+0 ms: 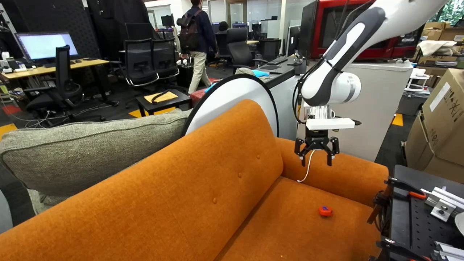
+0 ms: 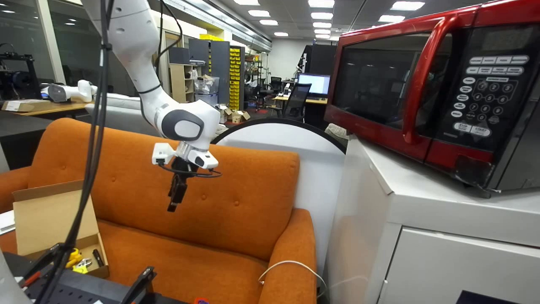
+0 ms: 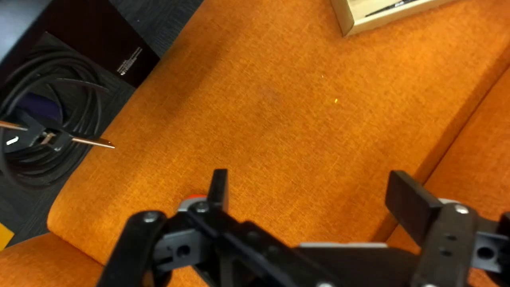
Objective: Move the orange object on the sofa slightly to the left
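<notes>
The orange object [image 1: 325,211], a small red-orange lump with a bluish spot on top, lies on the seat of the burnt-orange sofa [image 1: 290,224] near the armrest. In an exterior view only the top of the orange object [image 2: 201,301] shows at the bottom edge. In the wrist view a sliver of the orange object [image 3: 194,196] shows behind the left finger; the rest is hidden. My gripper [image 1: 316,162] is open and empty, high above the sofa seat. It also hangs before the backrest [image 2: 171,207]. In the wrist view its fingers [image 3: 308,175] are wide apart.
A white cord [image 2: 291,262] lies over the sofa armrest. An open cardboard box [image 2: 55,219] with small items sits on the sofa. A black perforated table [image 1: 420,221] with clamps stands before the seat. A cabinet [image 2: 358,219] carries a red microwave [image 2: 379,84].
</notes>
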Robot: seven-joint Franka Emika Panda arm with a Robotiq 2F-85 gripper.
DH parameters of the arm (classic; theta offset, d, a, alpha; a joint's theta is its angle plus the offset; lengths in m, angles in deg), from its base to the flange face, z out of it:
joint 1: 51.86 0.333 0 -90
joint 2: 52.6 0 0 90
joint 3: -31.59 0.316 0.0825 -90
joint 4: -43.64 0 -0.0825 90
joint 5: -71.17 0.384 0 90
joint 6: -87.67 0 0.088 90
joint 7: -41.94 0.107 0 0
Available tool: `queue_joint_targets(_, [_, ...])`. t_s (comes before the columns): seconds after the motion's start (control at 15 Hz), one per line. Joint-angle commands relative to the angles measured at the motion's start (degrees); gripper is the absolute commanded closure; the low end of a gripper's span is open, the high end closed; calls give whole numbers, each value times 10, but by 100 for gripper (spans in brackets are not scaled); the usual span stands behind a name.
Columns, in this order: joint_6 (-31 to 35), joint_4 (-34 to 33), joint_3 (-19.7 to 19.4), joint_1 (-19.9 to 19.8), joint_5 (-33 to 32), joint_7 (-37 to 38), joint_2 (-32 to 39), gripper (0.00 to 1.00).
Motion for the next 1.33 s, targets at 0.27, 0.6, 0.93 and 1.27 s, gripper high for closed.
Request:
queue_joint_targets(0.27, [80,-129,-15,-21,62,62,218,0])
queue_joint_targets(0.6, [86,-149,-25,-22,51,94,267,0])
queue_joint_targets(0.93, [86,-154,-25,-18,50,104,266,0])
queue_joint_targets(1.27, [73,-208,-8,-54,79,108,329,0])
